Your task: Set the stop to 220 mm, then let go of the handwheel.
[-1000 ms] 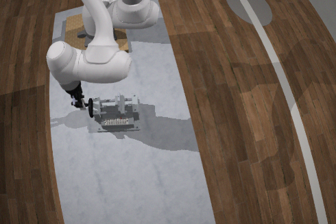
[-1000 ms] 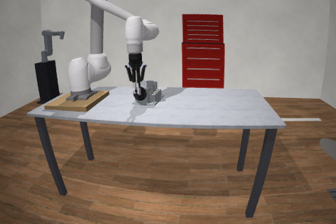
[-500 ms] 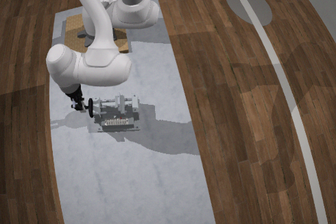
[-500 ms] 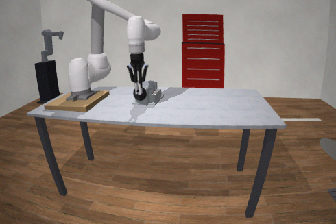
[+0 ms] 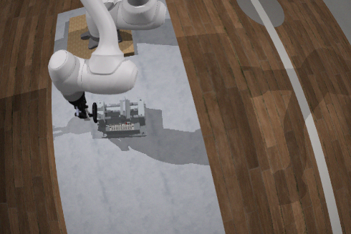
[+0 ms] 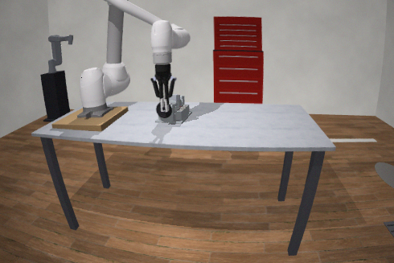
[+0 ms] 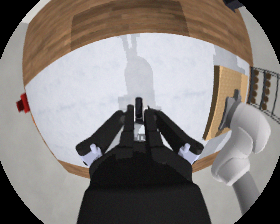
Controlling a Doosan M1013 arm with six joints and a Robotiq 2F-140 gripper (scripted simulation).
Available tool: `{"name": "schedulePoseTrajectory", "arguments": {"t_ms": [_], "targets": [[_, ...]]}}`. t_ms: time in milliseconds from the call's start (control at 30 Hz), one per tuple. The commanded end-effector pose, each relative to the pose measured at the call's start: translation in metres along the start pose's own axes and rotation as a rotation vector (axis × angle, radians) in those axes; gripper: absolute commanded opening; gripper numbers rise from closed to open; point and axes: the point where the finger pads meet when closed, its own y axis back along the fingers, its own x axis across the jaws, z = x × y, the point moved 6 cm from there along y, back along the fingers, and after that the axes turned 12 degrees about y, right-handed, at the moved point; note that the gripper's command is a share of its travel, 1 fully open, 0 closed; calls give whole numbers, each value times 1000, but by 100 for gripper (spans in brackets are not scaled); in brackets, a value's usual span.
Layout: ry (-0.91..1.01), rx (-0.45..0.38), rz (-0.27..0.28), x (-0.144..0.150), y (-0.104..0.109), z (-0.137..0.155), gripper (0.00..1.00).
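The stop device is a grey frame with rods. Its black handwheel (image 5: 94,112) (image 6: 158,112) (image 7: 139,102) faces my gripper (image 5: 89,114) (image 6: 164,106) (image 7: 138,103). The fingers are close together at the wheel's outer face, with a small dark handle between the fingertips, partly hidden by them. The upright stop plate (image 5: 124,109) stands on the rods between the two end plates, a little right of the middle in the top view. A pale scale (image 5: 116,127) runs along the front, with a small red mark near the stop. Its numbers are too small to read.
The device stands on the pale table (image 5: 143,200) (image 6: 249,128). The arm's base sits on a wooden board (image 5: 77,24) (image 6: 76,125) (image 7: 226,80) at one end. My forearm and wrist hang over the device's wheel side. A red tool cabinet (image 6: 238,63) stands behind the table.
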Motion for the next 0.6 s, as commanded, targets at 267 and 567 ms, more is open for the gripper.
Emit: {"name": "schedulePoseTrajectory", "arguments": {"t_ms": [267,567], "targets": [[0,0,0,-7,-10,-1,4],[0,0,0,-9,-25,-2,4]]}}
